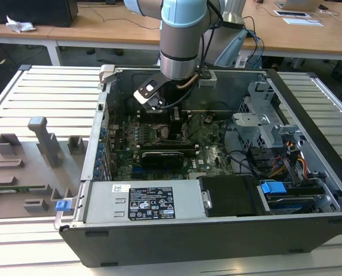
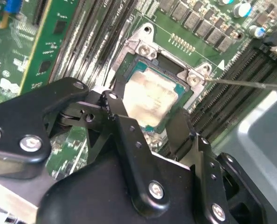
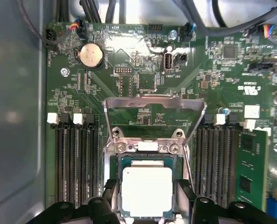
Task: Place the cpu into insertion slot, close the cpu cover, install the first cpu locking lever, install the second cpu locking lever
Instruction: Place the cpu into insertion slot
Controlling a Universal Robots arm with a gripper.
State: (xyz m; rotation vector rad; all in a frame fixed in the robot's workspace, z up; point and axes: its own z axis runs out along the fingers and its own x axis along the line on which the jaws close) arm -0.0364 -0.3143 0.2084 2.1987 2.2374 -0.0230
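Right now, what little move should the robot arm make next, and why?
Probably lift the gripper straight up. The cpu already looks flat in the insertion slot, and the cpu cover stands open, so the gripper, low over the socket, seems to block the cover's way down.

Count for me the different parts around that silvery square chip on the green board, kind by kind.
cpu: 1
cpu cover, standing open: 1
insertion slot: 1
round coin battery: 1
Total: 4
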